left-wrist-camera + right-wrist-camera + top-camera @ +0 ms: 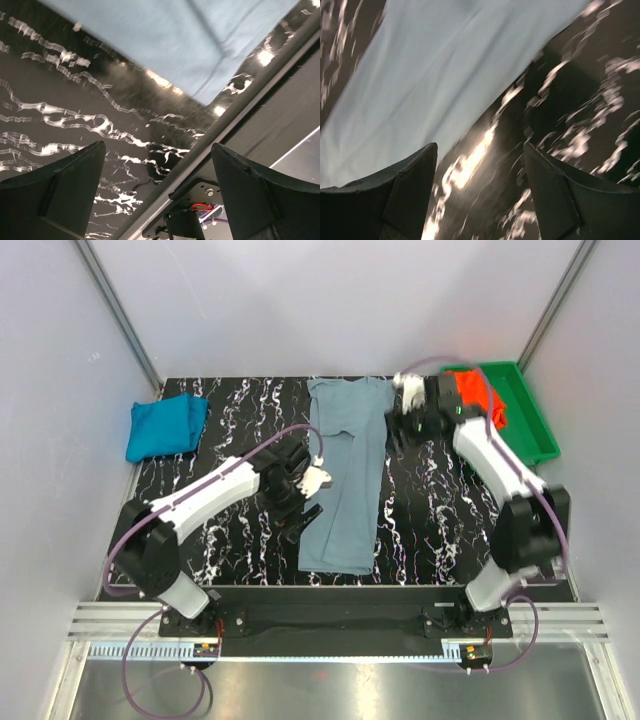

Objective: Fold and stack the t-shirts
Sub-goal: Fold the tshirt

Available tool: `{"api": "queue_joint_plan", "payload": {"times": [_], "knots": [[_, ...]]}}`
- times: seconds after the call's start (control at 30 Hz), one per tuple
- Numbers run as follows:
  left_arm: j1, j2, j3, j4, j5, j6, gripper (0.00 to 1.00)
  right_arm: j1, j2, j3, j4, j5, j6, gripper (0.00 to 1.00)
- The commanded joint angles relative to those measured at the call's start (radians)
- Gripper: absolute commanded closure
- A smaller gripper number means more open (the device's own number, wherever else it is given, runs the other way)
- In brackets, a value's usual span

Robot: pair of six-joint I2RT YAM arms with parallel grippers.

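Left gripper [157, 147], right gripper [480, 147]: both spread, empty. Grey-blue shirt [345, 480]: soft cloth, long narrow strip, on glossy black marbled table [425, 505].

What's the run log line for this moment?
grey-blue shirt: long strip, centre | teal shirt: folded, far left | orange-red shirt: in green tray | left gripper: open, empty | right gripper: open, empty

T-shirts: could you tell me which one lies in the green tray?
The orange-red t-shirt; the grey-blue t-shirt and teal t-shirt lie on the table.
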Motion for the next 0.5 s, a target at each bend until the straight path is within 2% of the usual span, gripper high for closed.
{"api": "queue_joint_plan", "payload": {"times": [0.0, 0.07, 0.13, 0.23, 0.3, 0.4, 0.47], "knots": [[0.058, -0.081, -0.040, 0.083, -0.055, 0.002, 0.05, 0.106, -0.234, -0.310, 0.075, 0.000, -0.180, 0.23], [0.071, -0.150, -0.059, 0.101, -0.055, 0.002, 0.05, 0.190, -0.398, -0.477, 0.096, 0.014, -0.227, 0.23], [0.068, -0.281, -0.123, 0.186, -0.079, -0.006, 0.04, 0.256, -0.528, -0.553, 0.089, 0.024, -0.243, 0.23], [0.028, -0.424, -0.209, 0.295, -0.154, 0.023, 0.01, 0.314, -0.626, -0.625, 0.038, 0.059, -0.258, 0.25], [0.008, -0.457, -0.258, 0.327, -0.187, 0.028, 0.01, 0.356, -0.656, -0.650, 0.019, 0.076, -0.272, 0.26], [0.005, -0.478, -0.299, 0.307, -0.158, 0.040, 0.01, 0.377, -0.693, -0.670, -0.005, 0.092, -0.295, 0.28], [-0.012, -0.480, -0.319, 0.303, -0.116, 0.061, 0.06, 0.388, -0.698, -0.688, -0.027, 0.089, -0.330, 0.28]]}}
